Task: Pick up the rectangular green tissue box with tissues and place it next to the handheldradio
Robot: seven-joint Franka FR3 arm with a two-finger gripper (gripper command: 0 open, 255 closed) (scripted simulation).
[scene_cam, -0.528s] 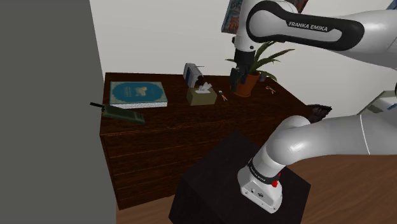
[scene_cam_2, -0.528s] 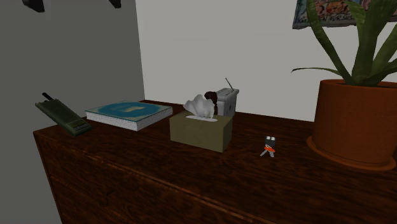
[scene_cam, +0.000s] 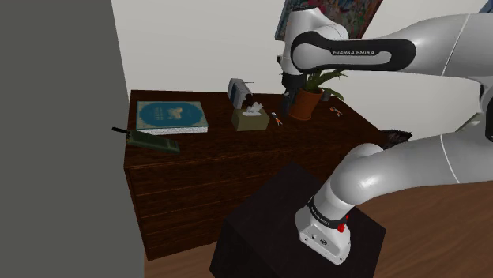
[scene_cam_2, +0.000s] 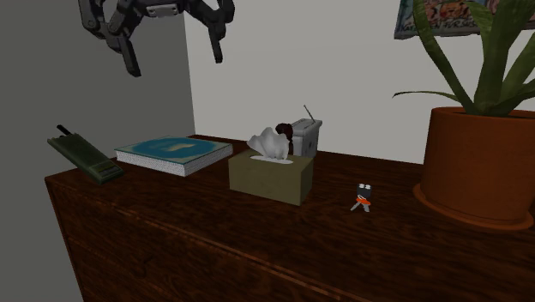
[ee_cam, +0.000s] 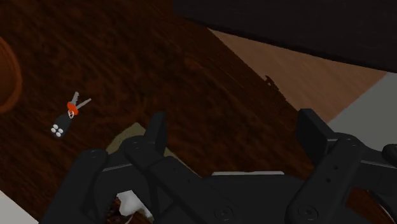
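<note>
The olive-green tissue box (scene_cam_2: 270,178) stands mid-dresser with white tissue sticking out of its top; it also shows in the shoulder view (scene_cam: 250,119). The dark green handheld radio (scene_cam_2: 84,156) lies near the dresser's corner (scene_cam: 147,140). My black gripper (scene_cam_2: 171,43) hangs open high above the dresser, up and to the second exterior view's left of the box, with nothing between its fingers. In the wrist view the gripper (ee_cam: 235,127) stands open, and an olive corner of the box (ee_cam: 127,141) peeks out beside one finger.
A teal book (scene_cam_2: 171,154) lies between radio and box. A small grey device with an aerial (scene_cam_2: 305,135) stands right behind the box. Keys with a red tag (scene_cam_2: 363,197) and a potted plant (scene_cam_2: 480,163) sit further along the dark wooden dresser (scene_cam_2: 214,257).
The arm has swung toward the shoulder view's left, away from the plant pot. The gripper has come down into the second exterior view's top left.
</note>
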